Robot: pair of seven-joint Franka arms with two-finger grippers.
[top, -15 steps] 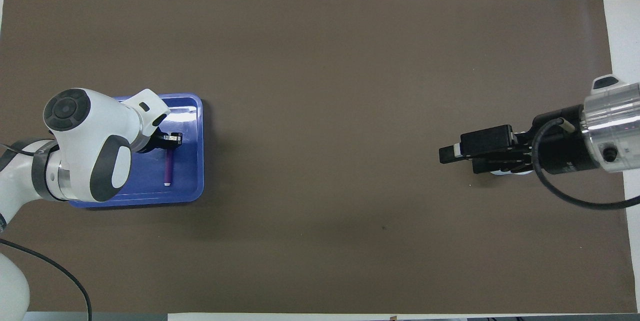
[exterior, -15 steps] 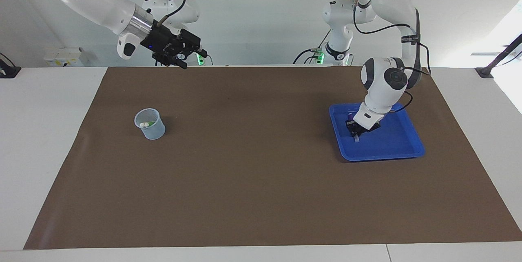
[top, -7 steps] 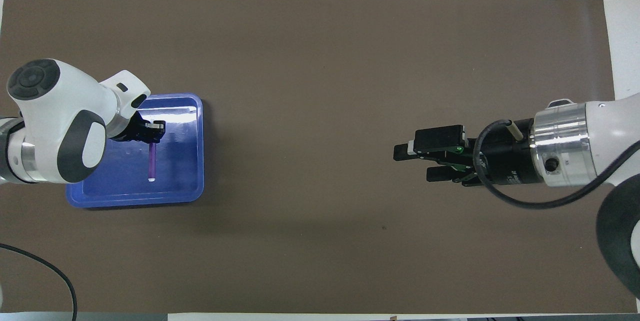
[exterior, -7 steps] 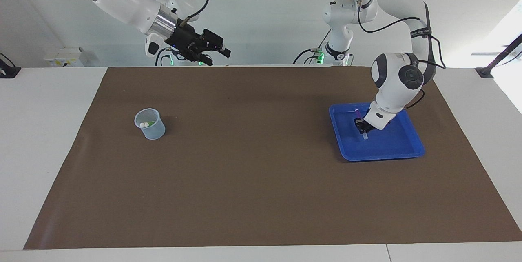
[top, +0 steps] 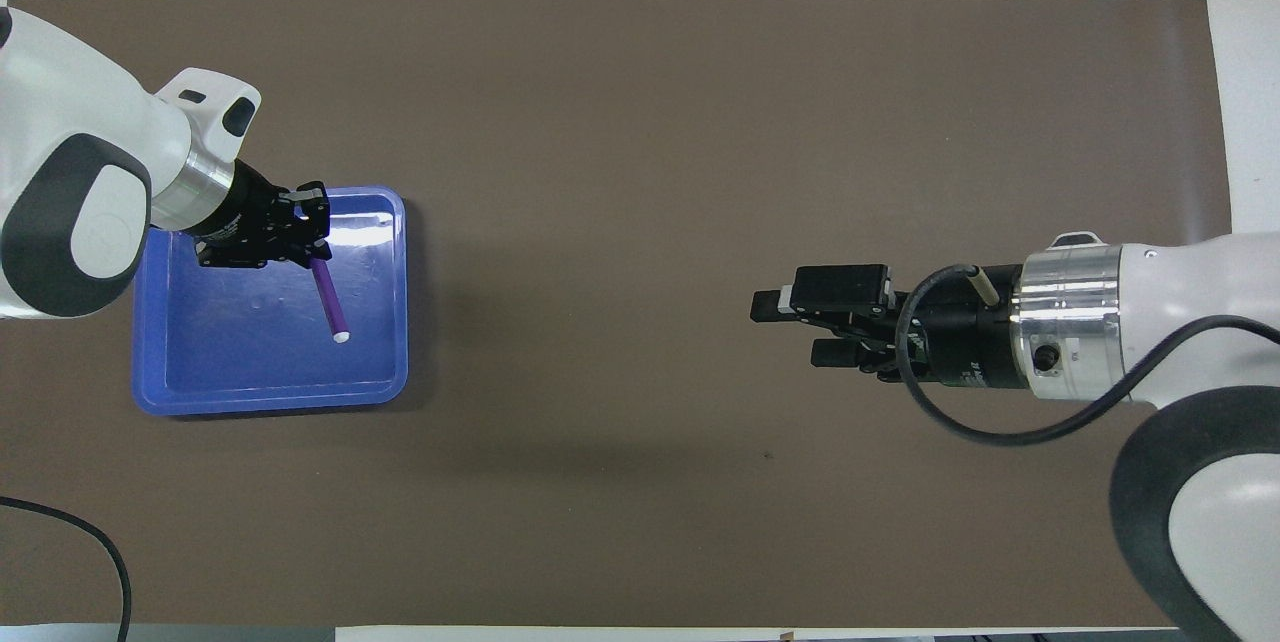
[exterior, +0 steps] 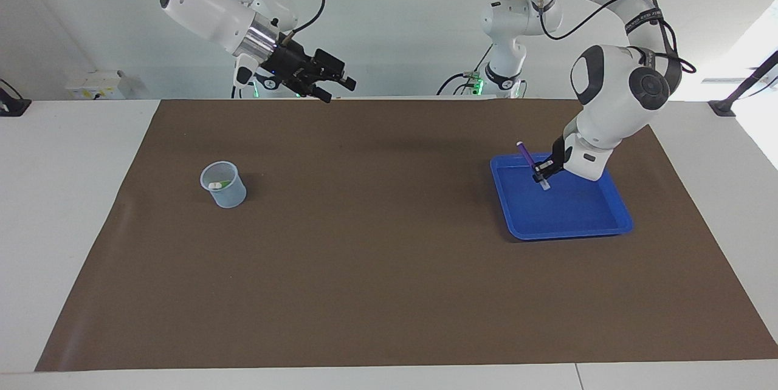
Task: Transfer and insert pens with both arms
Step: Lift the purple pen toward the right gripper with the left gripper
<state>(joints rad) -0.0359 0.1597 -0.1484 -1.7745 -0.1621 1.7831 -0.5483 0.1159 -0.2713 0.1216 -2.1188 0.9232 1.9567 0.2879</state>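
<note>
Left end effector (exterior: 543,171) is clamped on the purple pen (exterior: 527,158), holding it tilted above the blue tray (exterior: 568,223); in the overhead view that pen (top: 329,300) runs from the fingers toward five o'clock, pale tip lowest. Right end effector (exterior: 339,88) hangs over the brown mat (exterior: 377,244) with its jaws spread and nothing between them.

I count three pens: one purple in the left grip, and a green one (exterior: 225,183) plus one showing only its whitish end (exterior: 214,186) inside the clear cup (exterior: 223,184), which I take for the yellow though I cannot see its colour. One cup, one tray, one mat, two arms. The cup stands toward the right arm's end of the desk (exterior: 61,208), the tray toward the left arm's end, well apart. In the overhead view the right arm hides the cup.

Against a second ago, the purple pen has come up off the tray floor and tipped over, the left wrist has risen with it, and the right end effector (top: 785,327) has swung toward nine o'clock in the overhead view, in over the mat's middle. Cup and tray sit where they were.
</note>
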